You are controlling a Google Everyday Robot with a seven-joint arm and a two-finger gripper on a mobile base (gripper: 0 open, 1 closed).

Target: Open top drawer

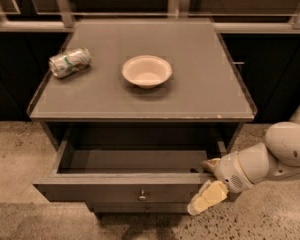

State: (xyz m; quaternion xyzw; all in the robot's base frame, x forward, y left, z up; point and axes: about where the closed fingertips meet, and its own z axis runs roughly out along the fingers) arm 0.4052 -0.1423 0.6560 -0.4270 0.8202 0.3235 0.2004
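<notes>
The top drawer (125, 189) of the grey cabinet stands pulled out toward me, its inside dark and bare, with a small round metal knob (142, 196) at the centre of its front. My gripper (206, 181) is at the drawer's right front corner, on the end of the white arm coming in from the right. One cream finger (207, 198) hangs down in front of the drawer face; the other finger (210, 163) reaches over the front edge into the drawer. The drawer front's top edge lies between them.
On the cabinet top (200, 84) lie a can (69, 62) on its side at the left and a cream bowl (146, 70) near the middle. A lower drawer front (140, 207) shows beneath. Dark cabinets and a railing stand behind; speckled floor lies around.
</notes>
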